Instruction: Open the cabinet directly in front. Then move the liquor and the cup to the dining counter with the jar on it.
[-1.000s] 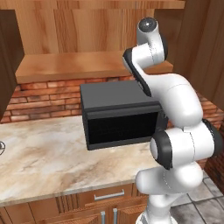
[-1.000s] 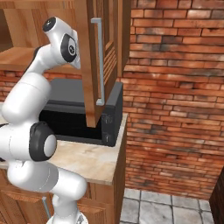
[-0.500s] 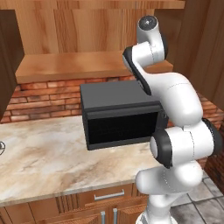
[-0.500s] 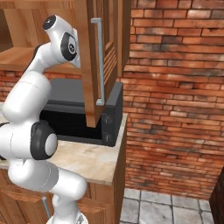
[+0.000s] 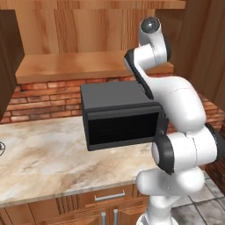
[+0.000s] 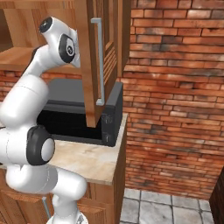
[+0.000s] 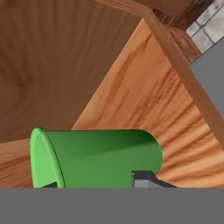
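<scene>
The green cup (image 7: 94, 155) lies across the hand view, rim to the left, on the wooden floor of the cabinet (image 7: 131, 87). My gripper (image 7: 97, 183) is open at the cup, with one dark fingertip (image 7: 144, 178) against its wall. In the base views the arm (image 5: 151, 57) reaches up into the cabinet, above the shelf (image 5: 88, 66). The cabinet door (image 6: 94, 57) stands swung open, its silver bar handle (image 6: 99, 61) facing the brick wall. The liquor, the dining counter and the jar are out of view.
A black microwave (image 5: 121, 114) stands on the marble worktop (image 5: 48, 158) right under the cabinet and beside the arm. The open door hangs over the microwave's right end (image 6: 111, 118). A brick wall (image 6: 175, 87) closes the right side. Base cabinets (image 5: 105, 200) sit below.
The arm's top joint has sunk very slightly. The microwave, the door and the worktop stand as before.
</scene>
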Controlling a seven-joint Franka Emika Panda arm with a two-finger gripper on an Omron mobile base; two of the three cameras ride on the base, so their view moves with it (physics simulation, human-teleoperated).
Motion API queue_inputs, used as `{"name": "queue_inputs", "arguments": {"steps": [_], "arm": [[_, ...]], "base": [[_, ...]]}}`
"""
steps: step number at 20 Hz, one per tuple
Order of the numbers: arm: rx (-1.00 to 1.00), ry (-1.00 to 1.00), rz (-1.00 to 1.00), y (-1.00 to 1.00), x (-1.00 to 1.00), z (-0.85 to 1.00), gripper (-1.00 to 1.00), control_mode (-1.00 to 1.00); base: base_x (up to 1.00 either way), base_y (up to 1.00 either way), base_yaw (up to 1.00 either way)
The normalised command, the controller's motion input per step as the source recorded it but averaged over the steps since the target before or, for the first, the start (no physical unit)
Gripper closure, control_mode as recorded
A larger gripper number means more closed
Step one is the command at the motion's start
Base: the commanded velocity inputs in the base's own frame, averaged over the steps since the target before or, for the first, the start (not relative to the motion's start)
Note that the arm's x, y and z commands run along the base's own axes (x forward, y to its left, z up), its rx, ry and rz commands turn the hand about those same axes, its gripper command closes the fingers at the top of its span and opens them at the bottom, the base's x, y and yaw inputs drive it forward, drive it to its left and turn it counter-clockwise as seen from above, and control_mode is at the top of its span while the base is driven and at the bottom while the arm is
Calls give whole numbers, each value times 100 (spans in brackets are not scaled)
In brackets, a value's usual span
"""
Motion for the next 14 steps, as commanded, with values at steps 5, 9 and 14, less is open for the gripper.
{"name": "queue_inputs", "arguments": {"steps": [5, 9, 14], "arm": [[0, -15, -1, 15, -32, 0, 100, -100], [0, -9, -1, 27, -51, 0, 100, -100], [0, -8, -1, 33, -78, 0, 100, -100]], "base": [[0, 0, 0], [0, 0, 0], [0, 0, 0]]}}
